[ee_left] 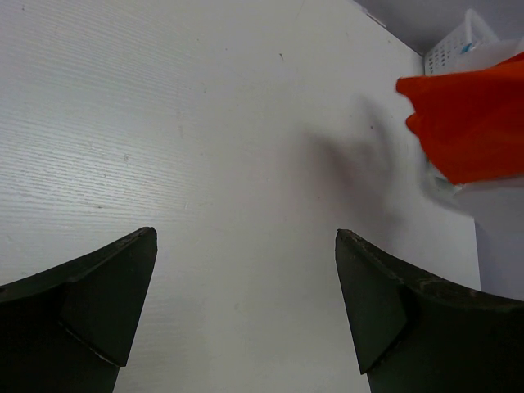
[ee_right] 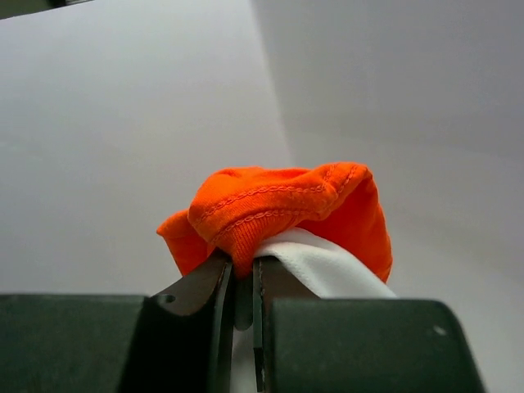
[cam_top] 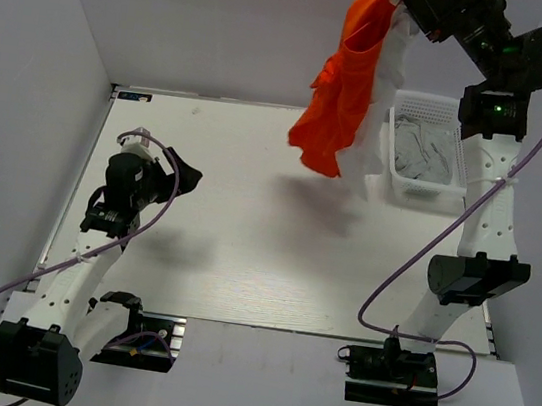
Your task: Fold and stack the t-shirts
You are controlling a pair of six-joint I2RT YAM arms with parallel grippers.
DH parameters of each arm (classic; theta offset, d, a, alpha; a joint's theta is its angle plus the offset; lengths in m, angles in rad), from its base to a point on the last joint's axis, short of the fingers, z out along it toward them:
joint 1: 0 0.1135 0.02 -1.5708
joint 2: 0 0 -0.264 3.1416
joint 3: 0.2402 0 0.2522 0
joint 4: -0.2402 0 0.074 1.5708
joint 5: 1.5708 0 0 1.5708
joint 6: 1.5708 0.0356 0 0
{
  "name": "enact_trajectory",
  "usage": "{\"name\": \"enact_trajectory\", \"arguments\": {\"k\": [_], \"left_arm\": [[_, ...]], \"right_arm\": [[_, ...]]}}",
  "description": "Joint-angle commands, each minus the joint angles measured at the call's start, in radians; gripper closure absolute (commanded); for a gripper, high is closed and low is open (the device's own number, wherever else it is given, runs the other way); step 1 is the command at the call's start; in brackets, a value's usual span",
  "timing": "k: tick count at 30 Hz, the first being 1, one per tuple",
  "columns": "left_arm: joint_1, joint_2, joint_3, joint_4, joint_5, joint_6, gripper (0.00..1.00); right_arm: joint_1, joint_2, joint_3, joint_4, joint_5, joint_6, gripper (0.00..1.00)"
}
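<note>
The white table [cam_top: 243,260] stands between grey walls [cam_top: 19,127]. At 1 o'clock the right gripper [ee_right: 244,270] pinches an orange t-shirt [cam_top: 342,92] and a white t-shirt [cam_top: 378,127], which hang beside the basket [cam_top: 424,189]. At 9 o'clock the left gripper [ee_left: 246,237] is spread wide and holds nothing.

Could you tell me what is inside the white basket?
A crumpled grey garment lies in the white basket. Anything beneath it is hidden, as is the left side behind the hanging white shirt.
</note>
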Motion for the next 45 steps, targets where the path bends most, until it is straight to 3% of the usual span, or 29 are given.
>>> {"name": "enact_trajectory", "arguments": {"k": [1,8,11,14,16,19,22,25,28,29,30,33,41,45], "left_arm": [[-0.004,-0.031,0.004,0.005,0.027,-0.017,0.0],[-0.004,-0.061,-0.03,0.006,0.004,-0.017,0.0],[-0.004,-0.061,-0.03,-0.006,-0.019,-0.029,0.0],[-0.004,-0.061,-0.065,0.008,-0.031,-0.052,0.0],[-0.004,-0.043,-0.08,0.026,-0.031,-0.061,0.0],[-0.004,-0.029,-0.093,0.036,-0.02,-0.061,0.0],[-0.004,0.017,-0.093,0.045,-0.001,-0.052,0.0],[-0.004,0.046,-0.102,0.057,0.009,-0.041,0.0],[-0.004,0.072,-0.102,0.066,0.021,-0.031,0.0],[-0.004,0.072,-0.102,0.066,0.021,-0.021,0.0],[-0.004,0.083,-0.102,0.066,0.021,-0.021,0.0],[-0.004,0.083,-0.091,0.075,0.021,-0.003,0.0],[-0.004,0.092,-0.066,0.108,0.075,0.006,0.0],[-0.004,0.11,-0.066,0.088,0.087,0.015,0.0]], "right_arm": [[0.053,-0.053,0.007,0.143,-0.036,0.056,1.0],[0.139,-0.082,-0.243,0.115,-0.075,-0.038,1.0],[0.18,-0.117,-0.41,0.083,-0.065,-0.184,1.0],[0.232,-0.168,-0.657,0.067,0.02,-0.31,1.0],[0.277,-0.18,-0.921,0.142,0.08,-0.321,1.0],[0.308,-0.114,-1.126,0.221,0.109,-0.329,1.0],[0.372,0.014,-1.2,0.224,0.082,-0.37,1.0],[0.403,0.12,-1.173,0.103,0.131,-0.429,1.0],[0.417,0.137,-1.16,0.089,0.145,-0.462,0.77],[0.424,0.105,-1.157,0.072,0.166,-0.47,0.59],[0.429,0.088,-1.157,0.052,0.212,-0.495,0.5],[0.44,-0.001,-1.177,0.0,0.312,-0.555,0.1],[0.454,-0.272,-1.239,-0.233,0.574,-0.653,0.1],[0.476,-0.352,-1.254,-0.273,0.623,-0.722,0.1]]}}
